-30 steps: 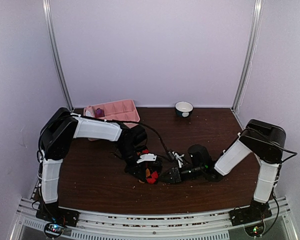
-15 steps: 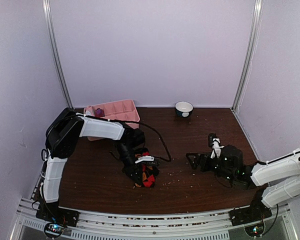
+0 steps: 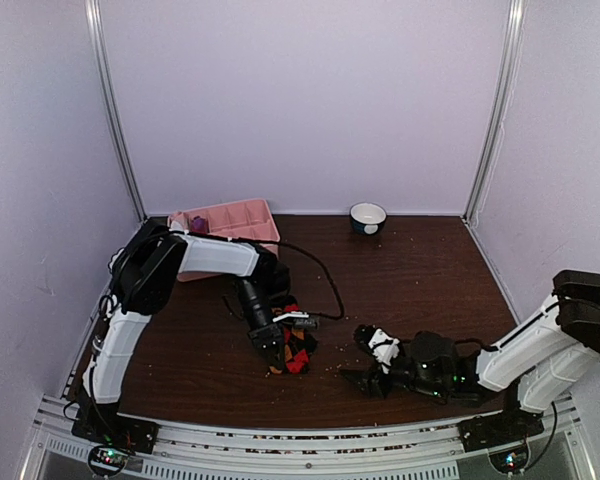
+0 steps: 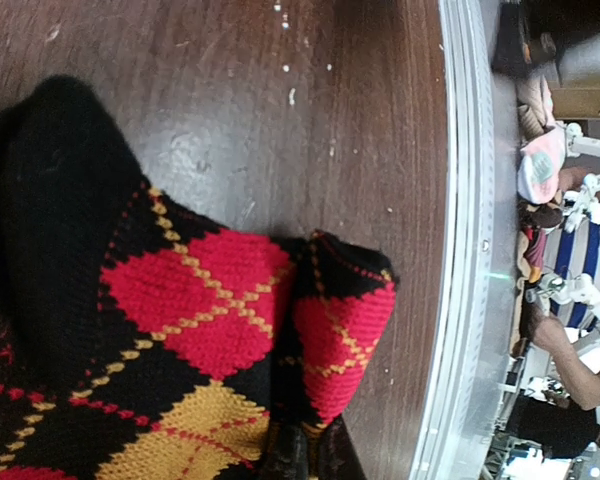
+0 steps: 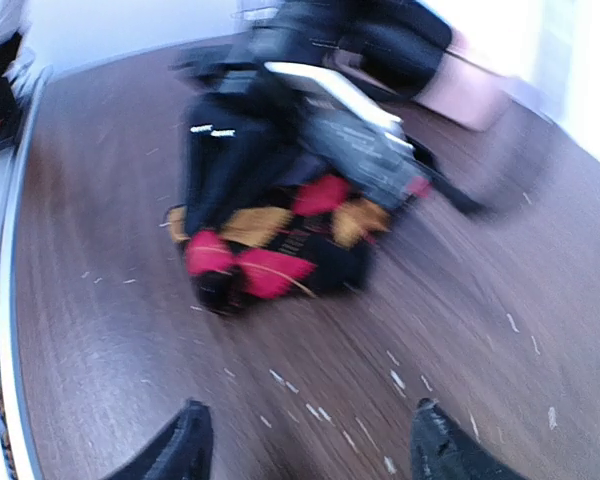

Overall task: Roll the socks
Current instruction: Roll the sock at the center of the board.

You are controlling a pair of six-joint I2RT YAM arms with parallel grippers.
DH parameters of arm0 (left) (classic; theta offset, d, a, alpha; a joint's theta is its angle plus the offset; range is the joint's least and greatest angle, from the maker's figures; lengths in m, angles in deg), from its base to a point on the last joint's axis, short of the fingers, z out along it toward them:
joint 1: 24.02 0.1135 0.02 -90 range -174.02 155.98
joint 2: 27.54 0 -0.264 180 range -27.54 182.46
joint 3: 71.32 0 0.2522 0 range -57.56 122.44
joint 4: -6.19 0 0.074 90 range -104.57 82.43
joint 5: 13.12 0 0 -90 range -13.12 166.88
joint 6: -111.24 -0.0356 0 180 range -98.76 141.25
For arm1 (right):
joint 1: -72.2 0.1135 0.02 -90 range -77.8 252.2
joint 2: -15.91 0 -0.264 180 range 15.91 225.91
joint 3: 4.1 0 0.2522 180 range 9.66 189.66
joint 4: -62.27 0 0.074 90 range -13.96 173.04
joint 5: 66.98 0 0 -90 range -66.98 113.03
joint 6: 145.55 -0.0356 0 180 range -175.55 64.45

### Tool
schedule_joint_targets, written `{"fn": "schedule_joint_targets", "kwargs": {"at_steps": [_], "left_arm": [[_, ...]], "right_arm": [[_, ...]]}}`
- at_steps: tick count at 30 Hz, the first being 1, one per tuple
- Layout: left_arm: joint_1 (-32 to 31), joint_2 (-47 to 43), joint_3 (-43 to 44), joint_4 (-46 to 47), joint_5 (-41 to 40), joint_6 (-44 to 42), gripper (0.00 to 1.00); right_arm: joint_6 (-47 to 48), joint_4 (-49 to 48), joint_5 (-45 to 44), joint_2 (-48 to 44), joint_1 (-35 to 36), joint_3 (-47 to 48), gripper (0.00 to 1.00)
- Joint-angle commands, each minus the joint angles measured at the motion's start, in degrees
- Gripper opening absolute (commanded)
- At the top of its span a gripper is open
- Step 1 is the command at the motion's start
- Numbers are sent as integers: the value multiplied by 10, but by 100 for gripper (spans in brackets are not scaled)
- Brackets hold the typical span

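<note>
Back-left corner of the table (image 3: 420, 270): a pink compartment tray (image 3: 230, 215) is set against the wall. A small purple item (image 3: 194, 224) is seen in its left end compartment; the other compartments are partly hidden by the left arm. A small bowl (image 3: 368, 216) with a white rim is placed at the back centre, well apart from the tray. Its contents cannot be made out.

One black argyle sock (image 4: 180, 330), with red and yellow diamonds, is bunched on the table near the front centre. The left gripper (image 3: 276, 343) is lowered directly onto it. Its jaws are pressed together at the sock's edge, where the folded fabric meets the fingertips (image 4: 300, 455). Whether cloth is actually pinched cannot be told.

The right gripper (image 5: 310, 450) is held low over the table, to the right of the sock and pointed at it. Its jaws are spread, with only bare wood between them. No contact with the sock is seen from that side.
</note>
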Motion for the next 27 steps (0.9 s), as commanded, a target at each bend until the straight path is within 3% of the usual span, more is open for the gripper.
{"fn": "schedule_joint_targets", "kwargs": {"at_steps": [1,4,12,21,27], "left_arm": [[8,46,13,-23,-44,-1,0],[9,61,27,-35,-50,0,1],[9,71,43,-41,-61,5,1],[9,74,40,-48,-63,-8,2],[9,73,46,-50,-61,-13,4]], "right_arm": [[140,36,70,68,28,100,57],[190,82,113,114,30,168,49],[265,175,173,195,17,286,42],[294,202,172,236,-5,312,36],[294,217,164,246,-13,315,21]]}}
